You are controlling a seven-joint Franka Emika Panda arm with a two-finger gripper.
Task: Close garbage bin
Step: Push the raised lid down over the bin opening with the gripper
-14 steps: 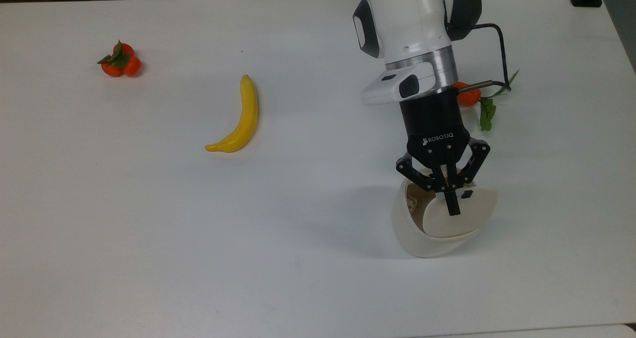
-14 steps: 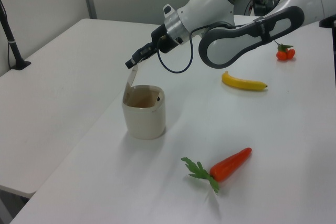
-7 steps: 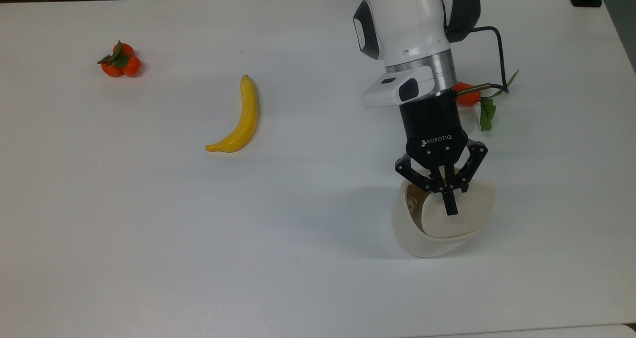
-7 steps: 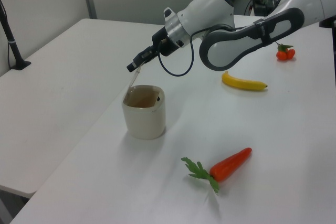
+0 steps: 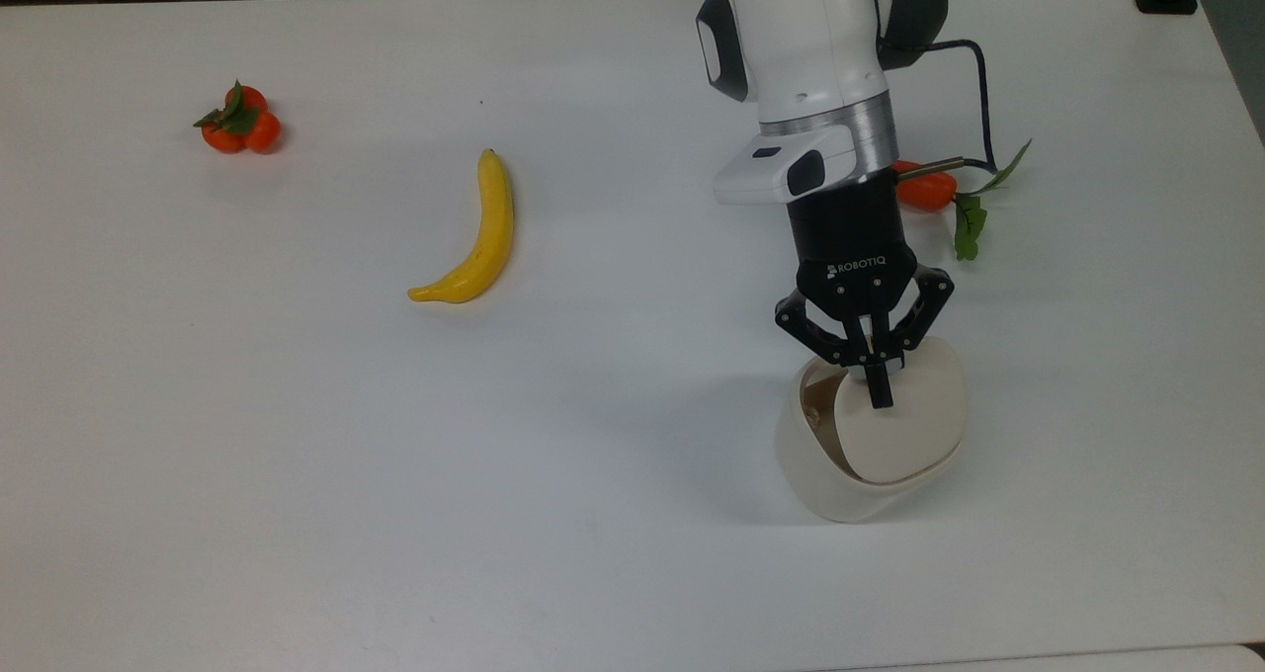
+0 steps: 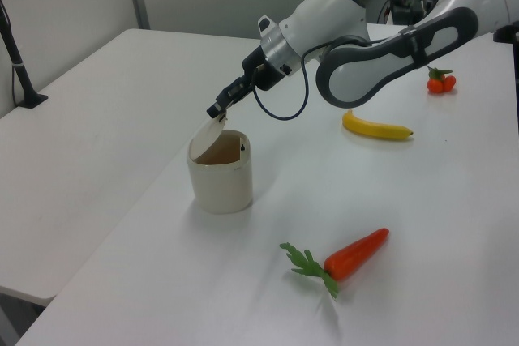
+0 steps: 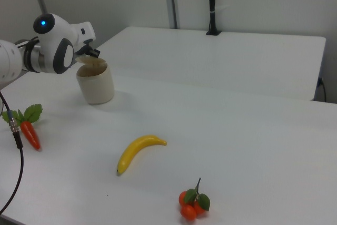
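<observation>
**Lid Half Down on a Light Plastic Bin**

The garbage bin [image 5: 858, 460] stands upright on the white tabletop [image 5: 296, 474], at the top view's lower right, well apart from the banana [image 5: 474, 232] and the cluster of small tomatoes [image 5: 237, 121]; a carrot [image 6: 349, 257] lies nearer. Its lid [image 5: 901, 417] is tilted part-way over the mouth, leaving a crescent of beige interior open on the top view's left. The end effector [image 5: 876, 387] has its fingers drawn together, tip pressing on the lid's upper face near the free edge; it pinches nothing.

The bin is smooth, matte cream plastic, a rounded-square body tapering downward, with a flat rounded-square lid. It looks thin-walled, stiff and light, so a sideways shove would probably slide or tip it on the slick tabletop. The lid needs no grasp: a gentle downward push near the edge opposite the hinge, kept roughly over the body's centre, should swing it shut.
</observation>
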